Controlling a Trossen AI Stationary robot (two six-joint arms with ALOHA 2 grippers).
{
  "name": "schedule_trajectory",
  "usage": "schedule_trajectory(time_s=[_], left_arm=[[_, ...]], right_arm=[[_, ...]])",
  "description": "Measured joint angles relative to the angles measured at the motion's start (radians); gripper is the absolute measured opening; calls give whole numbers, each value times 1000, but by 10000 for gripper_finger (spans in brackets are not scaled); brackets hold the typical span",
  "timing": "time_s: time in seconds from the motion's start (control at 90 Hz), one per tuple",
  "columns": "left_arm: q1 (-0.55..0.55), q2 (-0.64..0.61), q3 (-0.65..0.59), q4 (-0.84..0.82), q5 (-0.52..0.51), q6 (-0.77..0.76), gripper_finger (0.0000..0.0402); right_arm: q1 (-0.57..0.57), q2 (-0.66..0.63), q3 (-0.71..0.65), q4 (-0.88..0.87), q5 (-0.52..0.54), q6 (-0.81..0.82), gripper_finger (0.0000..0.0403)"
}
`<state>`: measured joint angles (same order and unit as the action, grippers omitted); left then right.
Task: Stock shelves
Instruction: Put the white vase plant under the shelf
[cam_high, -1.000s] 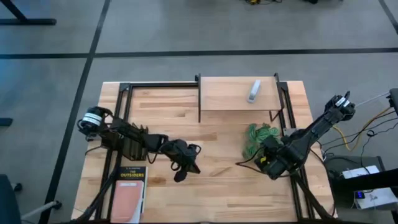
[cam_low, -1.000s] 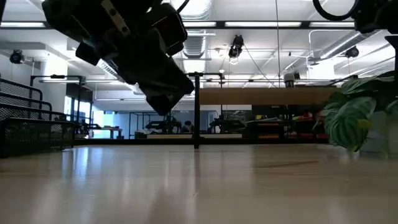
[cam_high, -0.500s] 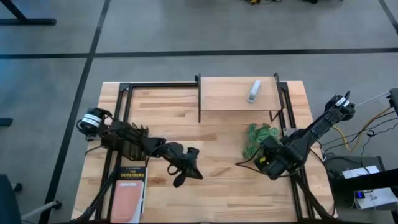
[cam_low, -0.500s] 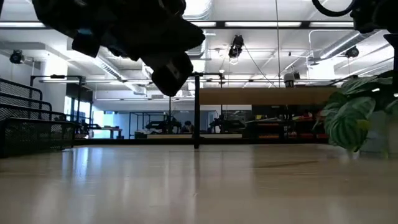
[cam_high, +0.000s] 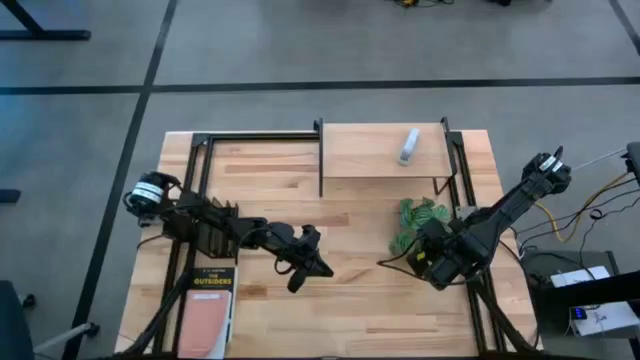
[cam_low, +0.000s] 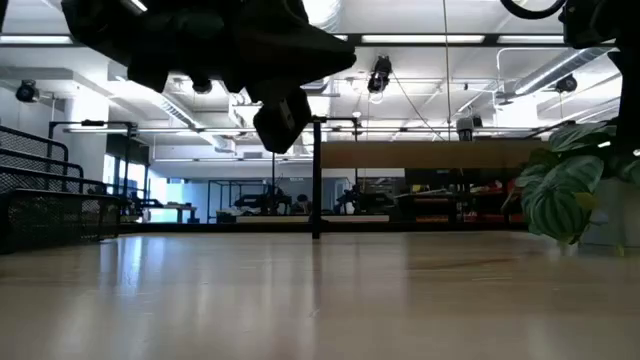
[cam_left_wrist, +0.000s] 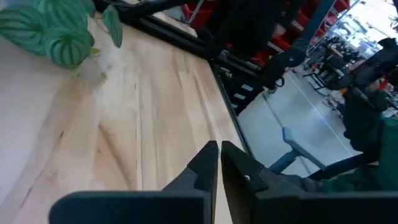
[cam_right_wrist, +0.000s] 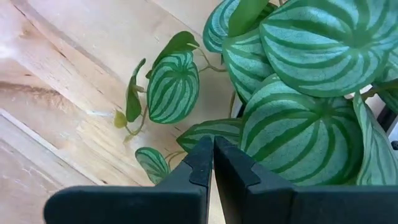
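The shelves (cam_high: 375, 150) are a small light wood board on thin black legs at the table's far side, also seen in the low view (cam_low: 430, 154). A small white-grey object (cam_high: 408, 146) lies on the board. A green striped-leaf plant (cam_high: 417, 220) stands on the table in front of the shelves' right end. My right gripper (cam_right_wrist: 212, 155) is shut just in front of the plant's leaves (cam_right_wrist: 292, 118), with nothing between its fingers. My left gripper (cam_high: 318, 268) hangs shut above the table's middle, clear of the wood (cam_left_wrist: 219, 158).
A book (cam_high: 206, 308) lies flat at the near left corner. A black wire rack (cam_high: 205, 232) stands under the left arm. Black frame rails (cam_high: 190, 200) run along both table sides. Bare wood (cam_high: 350, 310) lies between the two grippers and toward the near edge.
My left gripper has moved up and a little toward the table's right edge, turning as it went, and has stayed shut. The right arm and the plant have kept still.
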<state>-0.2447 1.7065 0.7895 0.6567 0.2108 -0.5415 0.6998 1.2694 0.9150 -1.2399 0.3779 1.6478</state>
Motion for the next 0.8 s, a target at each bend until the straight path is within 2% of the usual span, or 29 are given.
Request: schedule_trajectory(time_s=[0.289, 0.622, 0.8], left_arm=[[4, 0, 0, 26, -29, 36, 4], [0, 0, 0, 12, -47, -18, 4], [3, 0, -1, 8, -47, 13, 4]], right_arm=[[0, 0, 0, 1, 39, -11, 0], [0, 0, 0, 2, 42, -12, 0], [0, 1, 17, -66, -36, -29, 0]])
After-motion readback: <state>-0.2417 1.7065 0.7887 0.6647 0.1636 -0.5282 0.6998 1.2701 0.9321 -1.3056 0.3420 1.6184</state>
